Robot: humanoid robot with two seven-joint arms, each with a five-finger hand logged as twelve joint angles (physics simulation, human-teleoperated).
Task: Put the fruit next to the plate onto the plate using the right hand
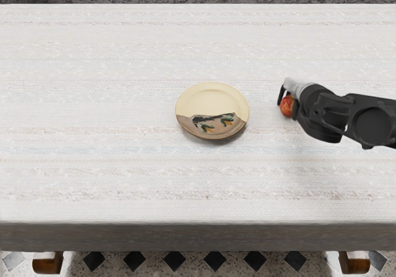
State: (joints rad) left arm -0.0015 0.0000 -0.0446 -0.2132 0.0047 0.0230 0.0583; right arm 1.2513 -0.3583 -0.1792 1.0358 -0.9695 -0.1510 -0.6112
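A cream plate (212,102) with a brown painted front lies near the middle of the pale table. To its right, a small red-orange fruit (286,106) sits on the tabletop, mostly covered by my right hand (292,99). The dark right arm comes in from the right edge, and the hand's fingers curl around the fruit from above and behind. Only the fruit's left side shows. The fruit and hand are well apart from the plate's rim.
The table (124,135) has a white woven cloth and spans the whole view; its front edge runs along the bottom. A checkered floor and wooden legs show below it.
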